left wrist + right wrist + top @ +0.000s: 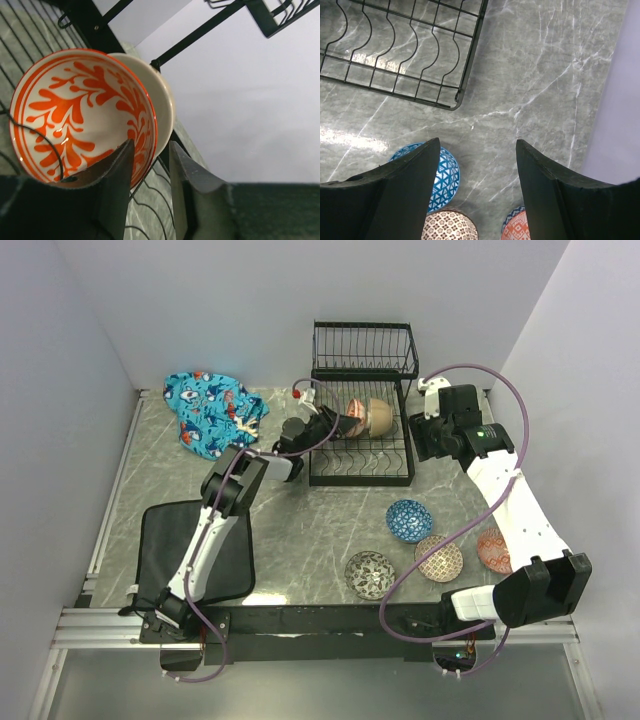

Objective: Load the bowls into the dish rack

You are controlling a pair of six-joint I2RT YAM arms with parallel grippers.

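Note:
The black wire dish rack (361,477) stands at the back centre. Two bowls stand on edge in its lower slots: a red-orange floral bowl (352,421) (75,107) with a cream-white bowl (380,414) (164,97) right behind it. My left gripper (326,426) (150,157) is open, its jaws either side of the floral bowl's rim with a gap on the outer side. My right gripper (428,436) (477,150) hangs open and empty over the table beside the rack's corner (457,97). A blue bowl (409,521) (445,175), a brown dotted bowl (439,558) (451,227), a salmon-orange bowl (493,550) (522,229) and a black-and-white bowl (369,575) lie on the table.
A colourful patterned cloth (215,410) lies at the back left. A black mat (195,545) lies at the front left. The rack's upper basket (363,348) sits above and behind the slotted base. White walls close in the table on three sides.

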